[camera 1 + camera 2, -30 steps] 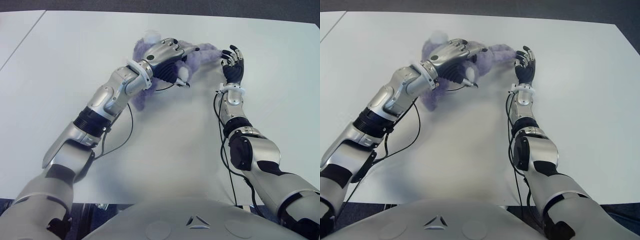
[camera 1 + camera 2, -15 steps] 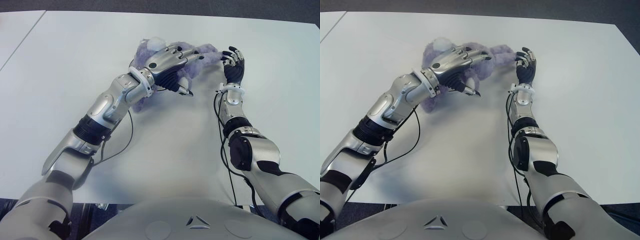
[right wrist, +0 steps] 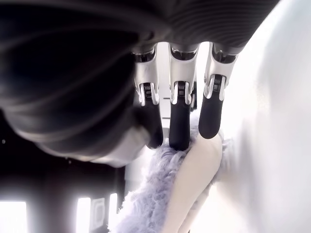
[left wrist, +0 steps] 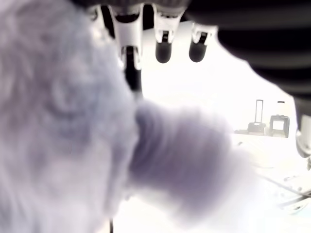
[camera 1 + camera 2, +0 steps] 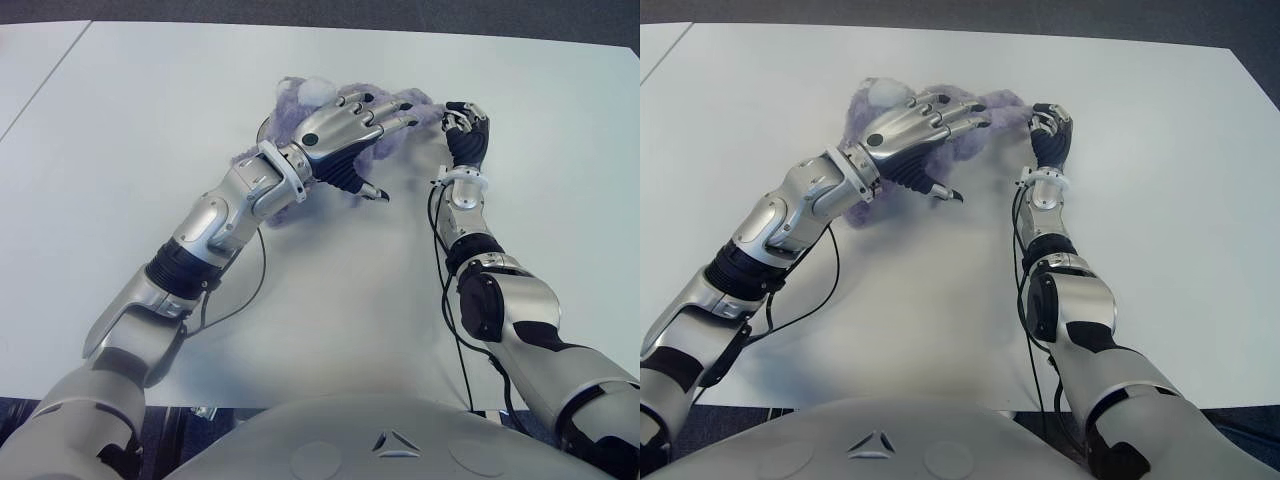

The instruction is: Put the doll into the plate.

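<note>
A fluffy purple doll (image 5: 288, 100) with a white tuft lies on the white table (image 5: 140, 130), far from me. My left hand (image 5: 352, 126) hovers over its body with fingers stretched out flat and the thumb pointing down; the fur (image 4: 58, 121) fills the left wrist view below those fingers (image 4: 164, 51). My right hand (image 5: 466, 124) stands just right of the doll, its fingers (image 3: 180, 131) bent onto the doll's outstretched limb (image 5: 424, 100), touching fur and a cream patch (image 3: 194, 170). No plate shows in any view.
The table's far edge (image 5: 400, 32) meets dark floor. A seam (image 5: 45, 80) separates a second white surface at the far left. Thin black cables (image 5: 250, 275) hang along both forearms.
My left hand has slid right across the doll and its fingers have stayed stretched out. The right hand's fingers have curled from upright down onto the doll's limb.
</note>
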You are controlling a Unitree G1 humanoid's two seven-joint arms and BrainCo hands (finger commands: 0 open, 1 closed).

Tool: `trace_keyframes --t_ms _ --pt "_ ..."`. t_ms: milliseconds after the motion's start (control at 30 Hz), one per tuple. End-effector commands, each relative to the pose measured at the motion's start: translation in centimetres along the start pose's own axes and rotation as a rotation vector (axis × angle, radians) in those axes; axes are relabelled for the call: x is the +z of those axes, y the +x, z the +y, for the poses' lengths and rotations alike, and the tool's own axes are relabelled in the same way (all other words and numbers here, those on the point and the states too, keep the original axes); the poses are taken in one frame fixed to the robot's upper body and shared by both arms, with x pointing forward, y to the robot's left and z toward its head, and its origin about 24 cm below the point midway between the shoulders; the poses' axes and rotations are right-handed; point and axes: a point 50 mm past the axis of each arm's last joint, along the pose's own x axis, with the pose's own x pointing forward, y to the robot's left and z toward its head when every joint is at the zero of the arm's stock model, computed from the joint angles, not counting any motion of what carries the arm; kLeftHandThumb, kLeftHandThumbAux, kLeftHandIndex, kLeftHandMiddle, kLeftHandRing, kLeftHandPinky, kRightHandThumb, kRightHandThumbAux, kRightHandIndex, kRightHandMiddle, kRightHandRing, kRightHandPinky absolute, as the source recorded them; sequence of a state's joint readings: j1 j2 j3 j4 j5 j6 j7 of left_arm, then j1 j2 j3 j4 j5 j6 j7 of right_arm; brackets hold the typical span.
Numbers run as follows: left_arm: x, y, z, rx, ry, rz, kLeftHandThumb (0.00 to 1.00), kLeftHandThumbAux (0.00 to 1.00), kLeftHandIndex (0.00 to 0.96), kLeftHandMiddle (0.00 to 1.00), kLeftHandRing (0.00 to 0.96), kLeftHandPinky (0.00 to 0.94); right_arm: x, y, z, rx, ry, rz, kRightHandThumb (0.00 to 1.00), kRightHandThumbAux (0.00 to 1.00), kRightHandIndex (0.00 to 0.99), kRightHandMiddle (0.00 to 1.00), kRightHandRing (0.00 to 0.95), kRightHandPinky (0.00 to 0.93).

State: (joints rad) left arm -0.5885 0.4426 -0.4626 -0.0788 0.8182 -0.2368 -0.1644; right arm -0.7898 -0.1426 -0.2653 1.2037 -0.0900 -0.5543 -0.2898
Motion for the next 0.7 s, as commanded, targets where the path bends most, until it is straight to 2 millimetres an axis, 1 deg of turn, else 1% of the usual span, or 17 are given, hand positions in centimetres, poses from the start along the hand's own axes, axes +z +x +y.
trace_keyframes --t_ms 33,167,267,333,433,467,500,600,700 --pt "-0.1 -0.9 -0.6 0.019 0.024 0.008 0.04 0.409 0.0 0.0 0.0 0.0 -11.9 -10.0 -1.3 0.018 -0.101 0.559 0.7 0.74 0.397 0.296 0.282 0.302" --pt "-0.2 -0.8 -0.1 0.065 0.013 0.0 0.067 0.413 0.0 0.0 0.0 0.0 -11.7 -10.0 -1.1 0.013 -0.043 0.543 0.705 0.739 0.398 0.299 0.298 0.288" --pt "-0.2 -0.7 0.1 0.09 0.001 -0.01 0.089 0.423 0.0 0.0 0.0 0.0 -11.7 -10.1 -1.1 0.008 -0.036 0.536 0.71 0.739 0.399 0.305 0.325 0.284" --pt "-0.2 -0.7 0.2 0.099 -0.004 -0.014 0.101 0.432 0.0 0.0 0.0 0.0 -11.7 -10.1 -1.1 0.009 -0.048 0.536 0.716 0.738 0.399 0.303 0.369 0.308" --pt "-0.2 -0.7 0.3 0.107 -0.009 -0.018 0.107 0.436 0.0 0.0 0.0 0.0 -11.7 -10.1 -1.1 0.01 -0.056 0.534 0.718 0.737 0.4 0.302 0.387 0.318" --pt "-0.2 -0.7 0.3 0.112 -0.012 -0.02 0.11 0.44 0.0 0.0 0.0 0.0 -11.7 -10.0 -1.1 0.011 -0.059 0.532 0.792 0.775 0.319 0.297 0.384 0.299" --pt "-0.2 -0.7 0.3 0.115 -0.014 -0.022 0.112 0.442 0.0 0.0 0.0 0.0 -11.7 -10.0 -1.1 0.011 -0.062 0.531 0.845 0.799 0.266 0.294 0.381 0.287" --pt "-0.2 -0.7 0.4 0.128 -0.028 -0.028 0.119 0.45 0.0 0.0 0.0 0.0 -11.7 -10.0 -0.9 0.021 -0.09 0.531 0.91 0.826 0.2 0.293 0.368 0.271" --pt "-0.2 -0.7 0.5 0.138 -0.039 -0.031 0.13 0.456 0.0 0.0 0.0 0.0 -11.4 -9.8 -0.6 0.028 -0.086 0.517 0.93 0.835 0.171 0.291 0.348 0.242"
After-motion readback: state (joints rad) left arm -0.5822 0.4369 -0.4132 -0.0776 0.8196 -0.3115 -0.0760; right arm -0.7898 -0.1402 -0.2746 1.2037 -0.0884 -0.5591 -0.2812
